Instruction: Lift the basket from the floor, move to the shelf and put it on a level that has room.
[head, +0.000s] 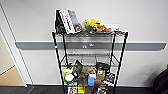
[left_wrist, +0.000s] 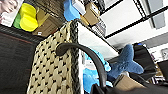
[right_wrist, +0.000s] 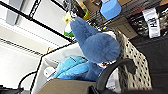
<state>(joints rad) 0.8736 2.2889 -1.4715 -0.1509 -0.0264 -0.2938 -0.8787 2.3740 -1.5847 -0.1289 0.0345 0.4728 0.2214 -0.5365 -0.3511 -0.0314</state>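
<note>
The basket (left_wrist: 53, 67) hung close below both wrist cameras, a dark curved handle (left_wrist: 85, 56) at each end; whether either claw pinched a handle, I could not tell. Blue plush toy (right_wrist: 96, 45) rode inside. Wire shelf (head: 58, 53) ahead; second tier (head: 88, 60) looked free. Best kept level while raising it.

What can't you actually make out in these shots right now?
- Left hand and right hand fingers: wrist views, blurred, hidden behind a dark curved bar.
- The basket: its bottom is cut off by the picture edge.
- The shelf: lowest tier cropped in the head view.
- Blue plush: face hidden.
</note>
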